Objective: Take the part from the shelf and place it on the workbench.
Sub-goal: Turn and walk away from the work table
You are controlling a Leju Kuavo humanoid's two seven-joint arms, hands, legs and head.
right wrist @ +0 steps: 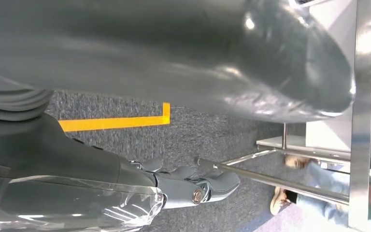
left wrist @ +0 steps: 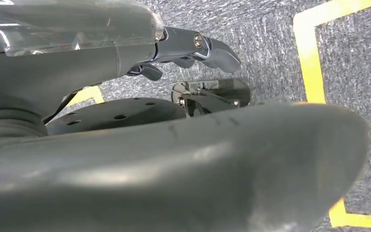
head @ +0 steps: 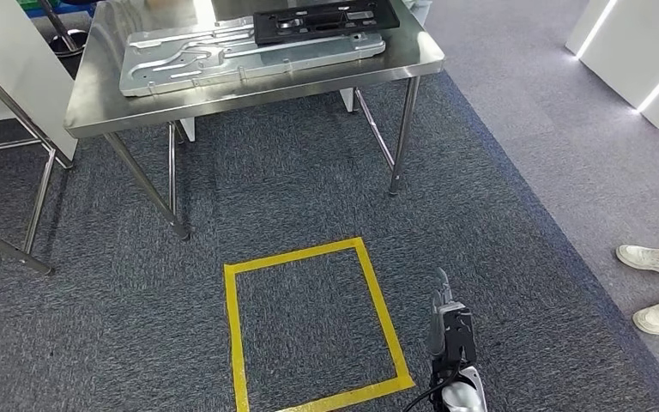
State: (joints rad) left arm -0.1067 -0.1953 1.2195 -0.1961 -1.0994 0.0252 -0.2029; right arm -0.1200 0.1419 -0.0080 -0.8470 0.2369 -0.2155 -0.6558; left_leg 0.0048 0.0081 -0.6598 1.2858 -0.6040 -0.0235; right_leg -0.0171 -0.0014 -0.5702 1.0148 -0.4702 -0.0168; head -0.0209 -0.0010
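Black part [head: 326, 19] on workbench [head: 94, 103], right hand [head: 450, 330] seemingly empty

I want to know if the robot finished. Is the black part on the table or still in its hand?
On the table. The black part lies flat on the silver plate on the workbench; the right hand holds nothing.

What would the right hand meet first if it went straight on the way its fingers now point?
Probably the carpet, just beyond the right hand and beside the tape square. A table leg lies further along that line, but depth is unclear, so I can't be sure.
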